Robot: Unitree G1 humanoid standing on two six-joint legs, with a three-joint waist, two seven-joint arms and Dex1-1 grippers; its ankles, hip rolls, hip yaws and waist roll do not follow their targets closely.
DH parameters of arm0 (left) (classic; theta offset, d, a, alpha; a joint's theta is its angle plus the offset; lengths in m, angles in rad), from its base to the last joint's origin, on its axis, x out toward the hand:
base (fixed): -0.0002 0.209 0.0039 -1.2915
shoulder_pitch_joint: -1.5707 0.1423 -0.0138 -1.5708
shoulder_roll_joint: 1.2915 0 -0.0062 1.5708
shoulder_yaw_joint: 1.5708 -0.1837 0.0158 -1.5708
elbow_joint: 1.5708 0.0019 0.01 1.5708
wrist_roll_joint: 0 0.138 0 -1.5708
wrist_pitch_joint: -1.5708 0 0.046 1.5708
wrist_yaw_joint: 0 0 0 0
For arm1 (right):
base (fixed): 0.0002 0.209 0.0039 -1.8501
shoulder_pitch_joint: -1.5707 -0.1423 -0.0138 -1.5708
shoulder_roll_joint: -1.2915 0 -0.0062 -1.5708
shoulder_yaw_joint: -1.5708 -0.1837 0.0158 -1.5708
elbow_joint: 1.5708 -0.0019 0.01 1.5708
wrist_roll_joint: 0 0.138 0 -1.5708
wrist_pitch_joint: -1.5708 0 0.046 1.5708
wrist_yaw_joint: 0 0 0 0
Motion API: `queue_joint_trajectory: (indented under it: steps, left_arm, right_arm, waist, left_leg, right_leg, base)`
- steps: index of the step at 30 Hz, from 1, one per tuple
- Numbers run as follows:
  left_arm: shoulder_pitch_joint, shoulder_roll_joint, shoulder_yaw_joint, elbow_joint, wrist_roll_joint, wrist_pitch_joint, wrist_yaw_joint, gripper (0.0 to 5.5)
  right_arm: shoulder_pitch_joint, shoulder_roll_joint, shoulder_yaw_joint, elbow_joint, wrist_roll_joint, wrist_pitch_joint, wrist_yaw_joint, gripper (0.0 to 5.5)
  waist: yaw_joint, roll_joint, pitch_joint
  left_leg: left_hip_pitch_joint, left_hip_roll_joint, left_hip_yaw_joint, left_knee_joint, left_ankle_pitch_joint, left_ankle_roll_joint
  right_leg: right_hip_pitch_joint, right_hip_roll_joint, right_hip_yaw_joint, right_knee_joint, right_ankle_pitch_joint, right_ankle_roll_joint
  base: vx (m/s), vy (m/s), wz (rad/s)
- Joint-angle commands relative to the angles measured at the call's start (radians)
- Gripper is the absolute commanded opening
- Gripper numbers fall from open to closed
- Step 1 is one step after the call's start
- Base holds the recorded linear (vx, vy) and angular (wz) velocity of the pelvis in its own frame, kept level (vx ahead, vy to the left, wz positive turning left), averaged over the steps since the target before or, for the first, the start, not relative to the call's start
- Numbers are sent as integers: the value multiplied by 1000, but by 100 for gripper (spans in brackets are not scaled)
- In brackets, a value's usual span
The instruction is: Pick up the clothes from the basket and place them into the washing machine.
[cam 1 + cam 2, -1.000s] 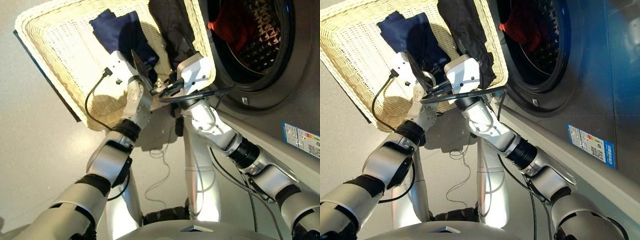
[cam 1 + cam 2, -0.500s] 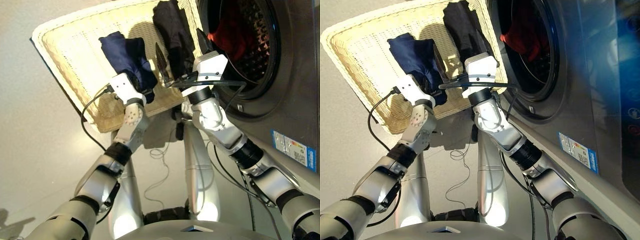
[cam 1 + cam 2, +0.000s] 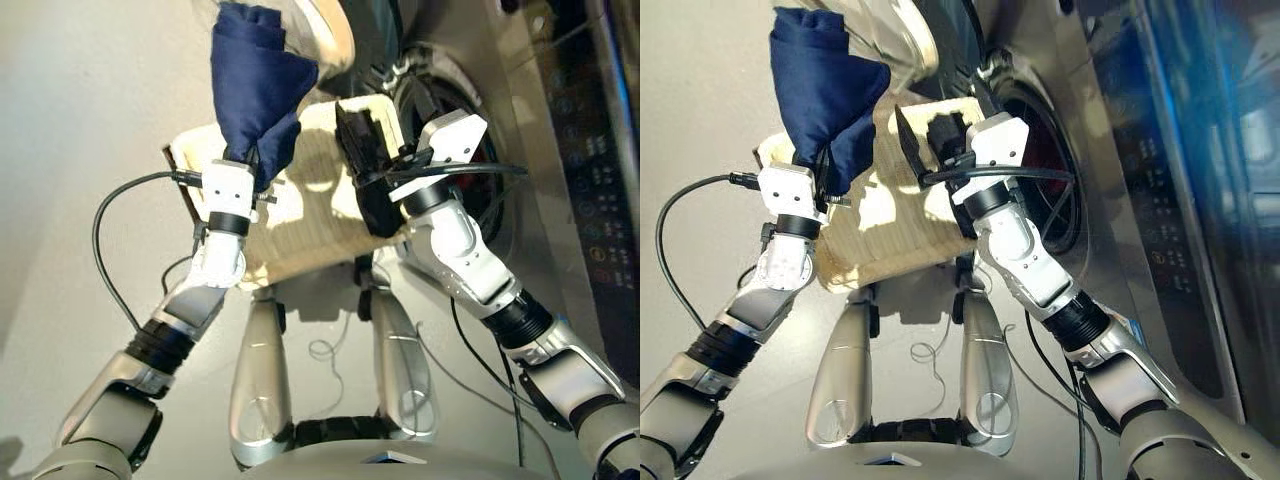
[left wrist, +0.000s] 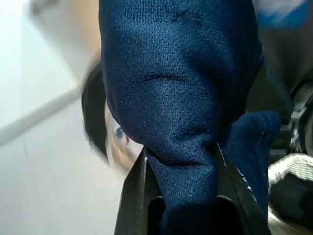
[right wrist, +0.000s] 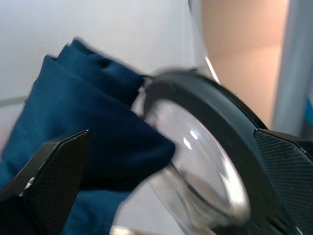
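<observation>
My left gripper [image 3: 252,168] is shut on the navy blue garment [image 3: 256,85], which stands bunched above it, lifted clear of the cream-white basket [image 3: 300,215]. In the left wrist view the blue cloth [image 4: 181,88] fills the gap between the fingers. The black garment [image 3: 378,205] lies at the basket's right end. My right gripper [image 3: 925,148] is open and empty just above it, beside the washing machine [image 3: 560,140]. A bit of orange-red cloth [image 3: 1040,160] shows inside the drum. The right wrist view looks past the open fingers at the navy garment [image 5: 83,122].
The washer's round glass door [image 3: 322,30] hangs open just behind the raised navy garment, also seen close up as the glass door [image 5: 205,147]. A black cable [image 3: 120,210] loops from the left wrist. A control panel [image 3: 600,200] runs along the machine at right.
The left gripper has lifted the navy garment out of the basket and well above it. The right gripper has risen a little near the black garment. The camera has tilted upward.
</observation>
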Motion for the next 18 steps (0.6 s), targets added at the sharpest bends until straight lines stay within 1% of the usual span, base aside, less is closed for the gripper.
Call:
queue_joint_trajectory:
  steps: [1, 2, 4, 6, 7, 9, 11, 16, 18]
  left_arm:
    - [-44, 33, -36, -158, 101, -85, -21, 0]
    - [-29, 70, -47, -189, 102, -93, -39, 0]
    - [-30, 80, -54, -194, 102, -94, -43, 0]
    - [-43, 101, -87, -175, 106, -97, -54, 0]
    - [-40, 106, -90, -179, 110, -99, -52, 0]
    - [-40, 118, -102, -181, 118, -99, -50, 0]
    - [-38, 119, -102, -182, 114, -100, -52, 0]
    - [-44, 140, -129, -192, 97, -101, -67, 0]
    - [-42, 141, -127, -194, 89, -101, -68, 0]
  right_arm:
    - [-43, -14, -11, -148, 76, -59, 58, 550]
    - [-41, -24, 1, -164, 107, -51, 79, 550]
    - [-43, -26, 8, -169, 113, -49, 85, 550]
    - [-90, -36, 36, -172, 121, -40, 89, 550]
    - [-100, -35, 35, -172, 125, -44, 86, 550]
    - [-130, -35, 45, -172, 132, -47, 81, 550]
    - [-144, -35, 51, -170, 136, -47, 79, 550]
    - [-212, -30, 80, -168, 169, -46, 84, 550]
    - [-221, -23, 87, -161, 180, -44, 88, 550]
  waist:
    - [2, 36, -19]
    - [6, 38, -42]
    - [6, 39, -48]
    - [12, 43, -76]
    - [15, 44, -82]
    - [18, 47, -89]
    - [19, 48, -92]
    - [24, 48, -121]
    - [25, 47, -124]
  left_leg:
    - [85, -46, 24, -114, 74, 20]
    - [110, -47, 25, -143, 81, 22]
    - [124, -48, 24, -162, 87, 23]
    - [157, -53, 31, -205, 100, 26]
    - [165, -54, 30, -212, 102, 27]
    - [174, -57, 30, -219, 104, 26]
    - [179, -57, 28, -221, 104, 27]
    - [195, -54, 24, -219, 99, 28]
    - [197, -53, 25, -216, 97, 29]
  right_leg:
    - [112, -51, 1, -40, 2, 95]
    - [129, -52, -1, -53, 5, 98]
    - [137, -52, 0, -57, 5, 100]
    - [146, -53, 1, -58, 4, 104]
    - [149, -54, 1, -58, 4, 104]
    - [156, -57, -1, -60, 2, 105]
    - [158, -59, -1, -58, 1, 105]
    - [175, -61, 5, -61, -3, 107]
    - [176, -61, 6, -59, -5, 107]
  base:
    - [90, 19, 13]
    - [76, 9, 12]
    - [28, 10, 2]
    - [57, 50, 15]
    - [54, 42, -4]
    - [0, 0, 0]
    - [0, 0, 0]
    - [0, 0, 0]
    - [0, 0, 0]
